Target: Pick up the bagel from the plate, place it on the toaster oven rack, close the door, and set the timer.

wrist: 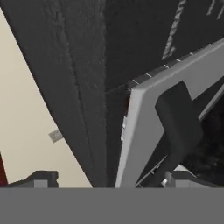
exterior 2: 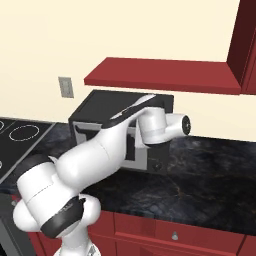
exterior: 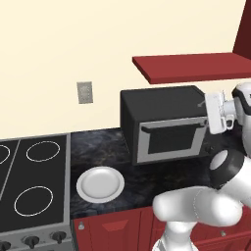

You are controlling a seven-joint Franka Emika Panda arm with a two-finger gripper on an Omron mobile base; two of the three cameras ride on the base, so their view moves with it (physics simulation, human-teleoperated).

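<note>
White plate (exterior: 100,184): one, on the dark counter (exterior: 171,176) beside the stove (exterior: 32,188); I see no bagel on it.
Oven (exterior: 164,122): one black box under one red shelf (exterior: 196,66).
Door (exterior: 171,139): one, grey-framed, tilted slightly ajar at the top.
Handle (wrist: 177,120): one black bar, close ahead of me in the hand view.
My gripper (wrist: 109,180): jaws wide, holding nothing; two tips (wrist: 41,179) cut off at the bottom edge.
Rack: hidden behind the door.
Knob (exterior 2: 157,165): one visible, my arm covers the rest.
Stove rings: two whole, others cut off.

Kitchen, stove (exterior: 34,188), counter (exterior 2: 200,175), toaster oven (exterior: 164,122)
</note>
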